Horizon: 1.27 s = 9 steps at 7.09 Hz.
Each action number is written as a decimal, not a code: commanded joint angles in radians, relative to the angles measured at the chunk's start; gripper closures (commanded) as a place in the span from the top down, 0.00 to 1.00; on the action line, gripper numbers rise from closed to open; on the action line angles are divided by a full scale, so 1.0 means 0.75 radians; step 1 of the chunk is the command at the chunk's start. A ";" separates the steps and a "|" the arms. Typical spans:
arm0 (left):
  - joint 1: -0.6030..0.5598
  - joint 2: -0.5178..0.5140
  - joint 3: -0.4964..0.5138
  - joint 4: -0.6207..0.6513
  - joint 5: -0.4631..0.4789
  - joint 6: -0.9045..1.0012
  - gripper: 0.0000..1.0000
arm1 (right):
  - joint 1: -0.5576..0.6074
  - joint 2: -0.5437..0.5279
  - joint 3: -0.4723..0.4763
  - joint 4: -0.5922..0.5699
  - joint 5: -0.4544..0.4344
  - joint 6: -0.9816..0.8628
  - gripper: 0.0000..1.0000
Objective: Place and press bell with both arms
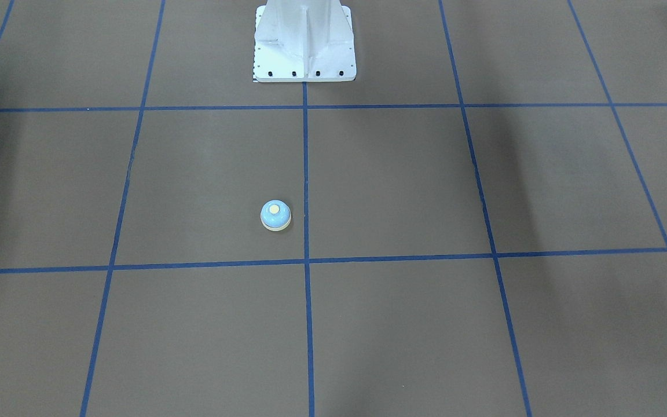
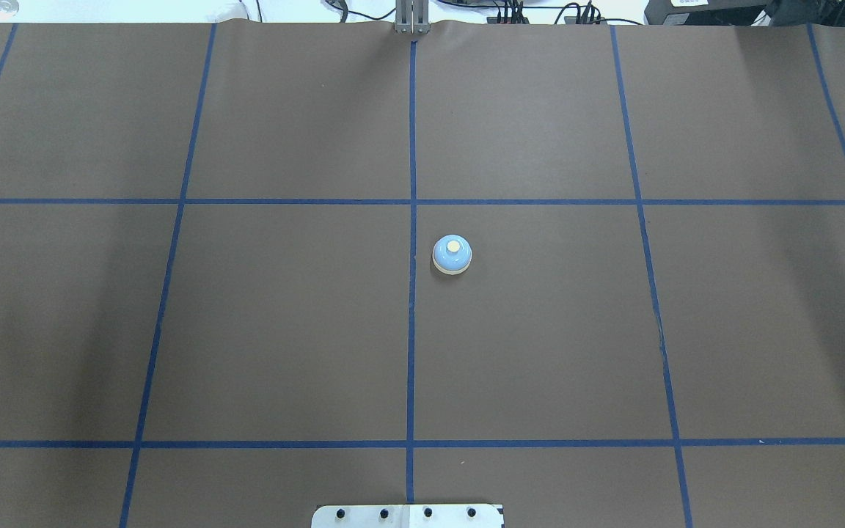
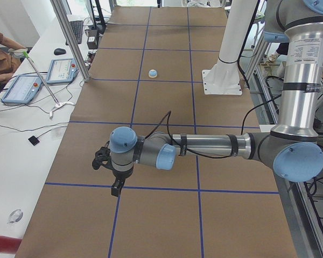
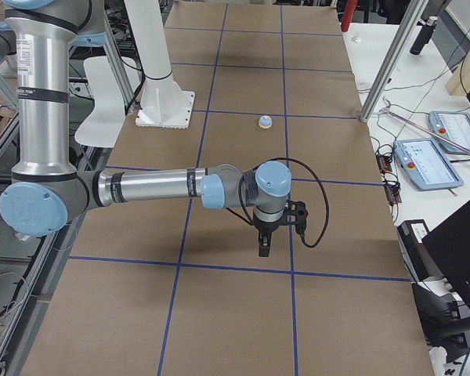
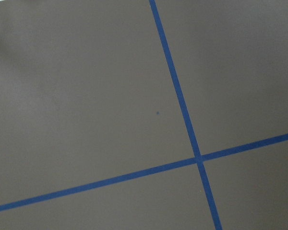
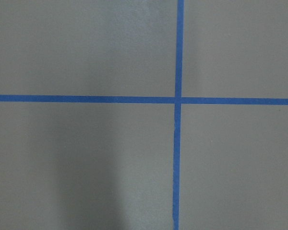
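No text, label, brand, number or sign can be read in any view.

flat grey-brown paper table cover [image 6: 77, 48], two blue tape lines [image 6: 86, 98] crossing right of centre, soft shadow [image 6: 91, 187] near left

Bell [image 2: 452, 255] is on the table [image 2: 540, 330], just right of the centre line [image 2: 411, 330], well ahead of the base [image 2: 408, 515]. Left gripper [image 3: 117, 188] and right gripper [image 4: 264, 246] hover over opposite ends, far off.
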 commanded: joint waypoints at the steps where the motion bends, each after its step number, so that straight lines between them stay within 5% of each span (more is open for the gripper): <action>1: 0.005 0.158 -0.256 0.161 -0.025 -0.011 1.00 | 0.015 -0.030 -0.005 0.000 0.041 0.003 1.00; 2: 0.007 0.148 -0.315 0.293 -0.052 -0.011 1.00 | 0.012 -0.028 -0.026 0.000 0.045 0.011 1.00; 9: 0.038 0.125 -0.328 0.293 -0.040 -0.013 1.00 | 0.015 -0.002 -0.030 0.000 0.061 0.007 1.00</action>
